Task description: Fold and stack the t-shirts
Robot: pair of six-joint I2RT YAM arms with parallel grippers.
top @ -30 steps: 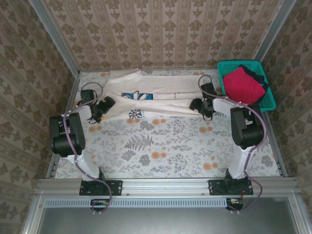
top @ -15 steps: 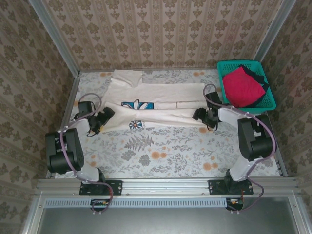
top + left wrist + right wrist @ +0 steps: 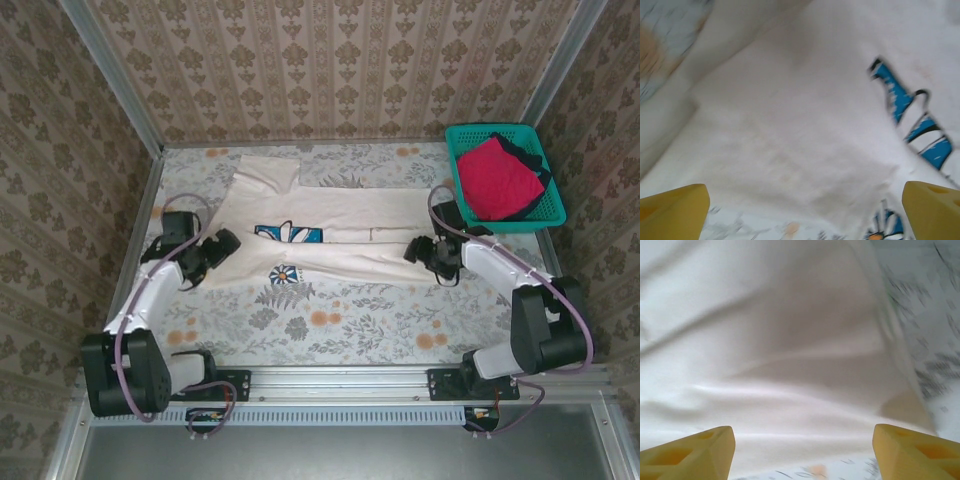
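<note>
Three t-shirts are seen from the top external camera: the cream-white t-shirt (image 3: 340,215) is spread across the far half of the worktop (image 3: 330,320), and the crimson-red t-shirt (image 3: 495,178) and the dark t-shirt (image 3: 528,155) are piled in the teal basket (image 3: 485,129) at the far right corner. The left gripper (image 3: 224,244) is set at the spread shirt's left edge and the right gripper (image 3: 414,250) at its right edge. From the left wrist, yellow fingers (image 3: 672,210) are seen spread wide over the cream cloth near its blue print (image 3: 920,135) with nothing clamped, and from the right wrist the fingers (image 3: 912,450) are likewise held apart above plain cream cloth, nothing gripped between them.
</note>
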